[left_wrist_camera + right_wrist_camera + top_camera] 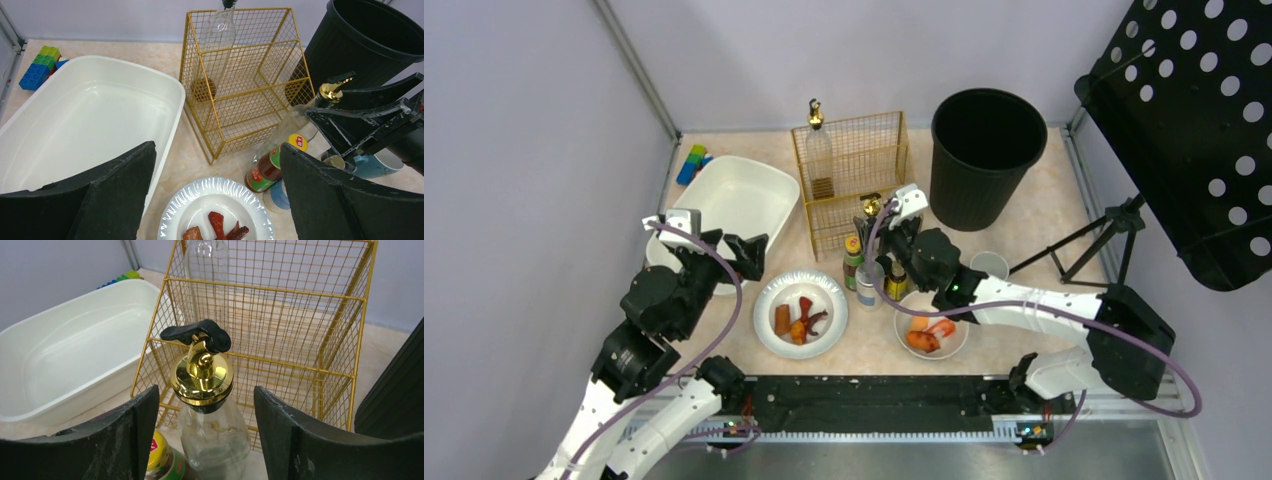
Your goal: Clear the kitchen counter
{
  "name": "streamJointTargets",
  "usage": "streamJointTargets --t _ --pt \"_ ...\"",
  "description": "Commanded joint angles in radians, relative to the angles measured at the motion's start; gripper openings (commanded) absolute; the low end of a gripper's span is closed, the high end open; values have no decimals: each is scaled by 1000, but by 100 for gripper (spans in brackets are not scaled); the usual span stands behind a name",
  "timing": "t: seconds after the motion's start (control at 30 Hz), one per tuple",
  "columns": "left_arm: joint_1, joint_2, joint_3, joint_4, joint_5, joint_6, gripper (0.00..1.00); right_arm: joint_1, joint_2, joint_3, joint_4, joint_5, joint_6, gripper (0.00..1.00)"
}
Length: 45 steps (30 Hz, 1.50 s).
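The beige marbled kitchen counter (869, 348) carries a clear glass bottle with a gold pump cap (870, 212), a sauce bottle with a yellow cap (853, 262), a small jar (896, 284), a white plate of reddish food (800, 313) and a bowl of orange food (931, 336). My right gripper (206, 440) is open, one finger on each side of the pump bottle (212, 432), with gaps showing. My left gripper (217, 200) is open and empty above the plate (215, 210), next to the white tub (90, 115).
A gold wire rack (849, 175) holds a second glass bottle (819, 150) at the back. A black bin (987, 155) stands to its right, with a cup (990, 264) and a tripod (1094, 240) nearby. Toy bricks (692, 163) lie behind the tub (734, 200).
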Motion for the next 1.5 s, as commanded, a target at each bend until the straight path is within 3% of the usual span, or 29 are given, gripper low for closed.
streamJointTargets --t 0.0,0.47,0.57,0.63,1.03,1.47 --pt "5 13 -4 33 6 16 98 12 36 42 129 19 -42 67" --pt "5 16 -5 32 5 17 98 13 99 55 208 18 -65 38" --pt "5 15 -5 32 6 17 98 12 104 64 206 22 -110 22" --pt "4 15 -5 32 4 17 98 13 106 71 200 27 -116 0" --pt "5 18 -6 30 2 17 98 13 2 93 191 40 -191 0" --pt "5 24 -5 29 -3 19 98 13 -58 279 107 84 -308 0"
